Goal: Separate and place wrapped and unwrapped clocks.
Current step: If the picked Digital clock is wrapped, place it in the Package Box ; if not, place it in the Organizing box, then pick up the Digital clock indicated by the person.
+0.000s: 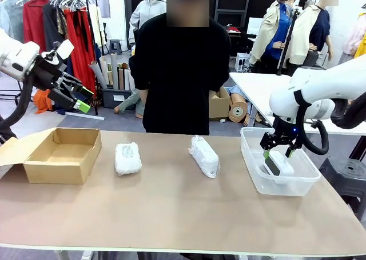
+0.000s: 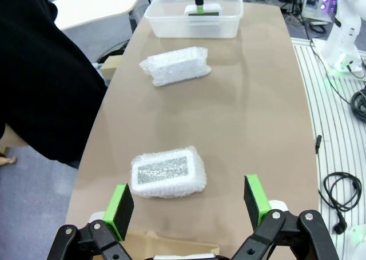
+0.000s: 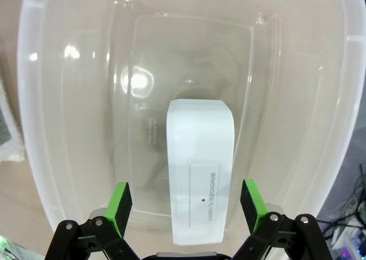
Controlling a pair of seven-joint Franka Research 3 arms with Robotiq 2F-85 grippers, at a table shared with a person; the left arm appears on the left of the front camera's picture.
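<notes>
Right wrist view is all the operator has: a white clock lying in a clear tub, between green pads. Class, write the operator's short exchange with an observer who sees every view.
Operator: Any clocks outside my tub?
Observer: Two. One wrapped clock lies on the table to the left of the tub; a second wrapped clock lies nearer the cardboard box.
Operator: Where's the left gripper?
Observer: The left gripper hangs open and empty, high over the box end of the table.

Both the left arm (image 1: 17, 57) and right arm (image 1: 320, 88) are cased in smooth white rounded shells. The left gripper (image 1: 84, 99) and right gripper (image 1: 278, 154) are black, with green pads (image 2: 121, 206) at the fingertips and silver screws (image 2: 274, 215) at the knuckles. A black cable (image 1: 327, 140) is looped behind the right wrist.
</notes>
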